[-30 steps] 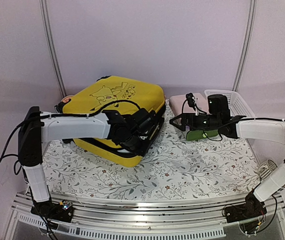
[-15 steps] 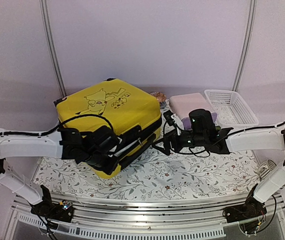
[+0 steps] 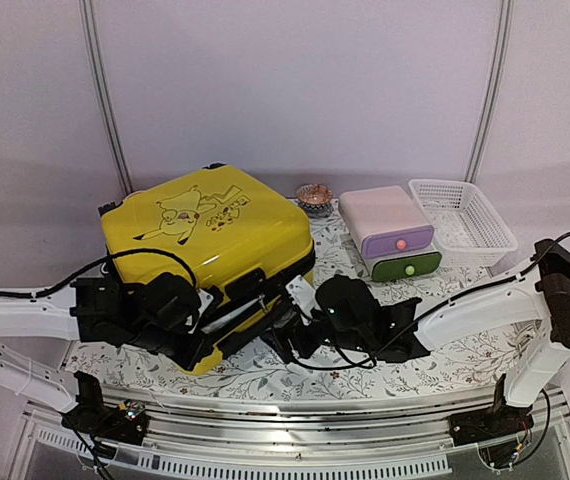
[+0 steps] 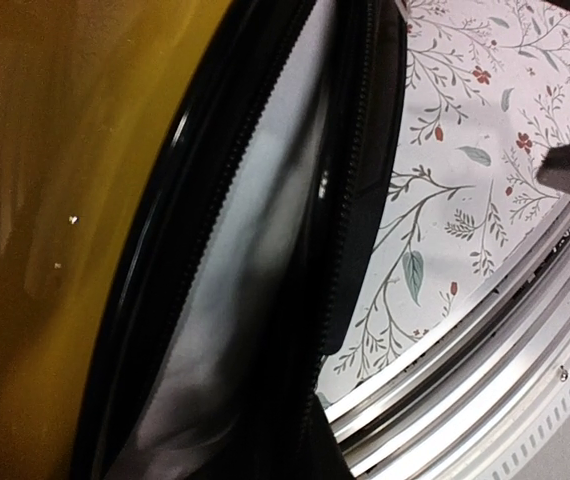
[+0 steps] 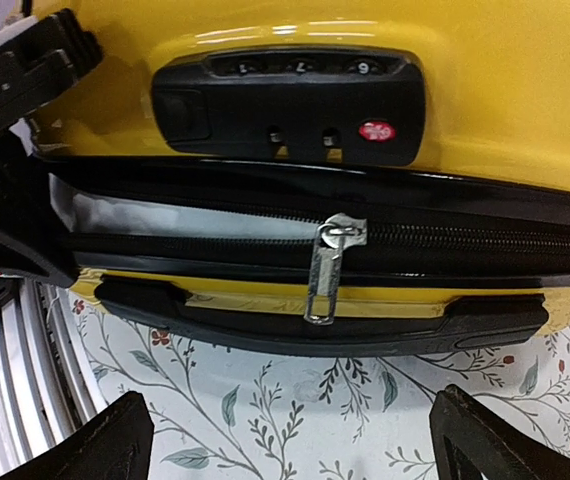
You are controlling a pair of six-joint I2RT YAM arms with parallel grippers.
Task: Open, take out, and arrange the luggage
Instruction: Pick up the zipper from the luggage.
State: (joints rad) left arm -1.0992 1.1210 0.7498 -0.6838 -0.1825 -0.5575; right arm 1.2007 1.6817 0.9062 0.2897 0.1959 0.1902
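The yellow luggage (image 3: pixel 215 225) lies flat at the left of the floral cloth, Pikachu drawing up. My left gripper (image 3: pixel 203 322) is shut and pressed against its near left corner; whether it grips anything is hidden. In the left wrist view the yellow shell (image 4: pixel 55 200) fills the left, with the black zipper parted over grey lining (image 4: pixel 235 280). My right gripper (image 3: pixel 283 340) (image 5: pixel 295 430) stands open and empty, facing the luggage's front side just short of the black handle (image 5: pixel 315 320). A silver zipper pull (image 5: pixel 325 270) hangs below the combination lock (image 5: pixel 290 105). Left of the pull the zipper gapes.
A pink-and-green drawer box (image 3: pixel 390 235) and a white mesh basket (image 3: pixel 462 212) stand at the back right. A small round patterned thing (image 3: pixel 315 197) sits behind the luggage. A metal rail (image 3: pixel 295 420) runs along the table's near edge, close under both grippers.
The right gripper left the drawer box and swung left and nearer to the luggage's front. The left arm drew back toward the near left, and the luggage shifted and turned with it.
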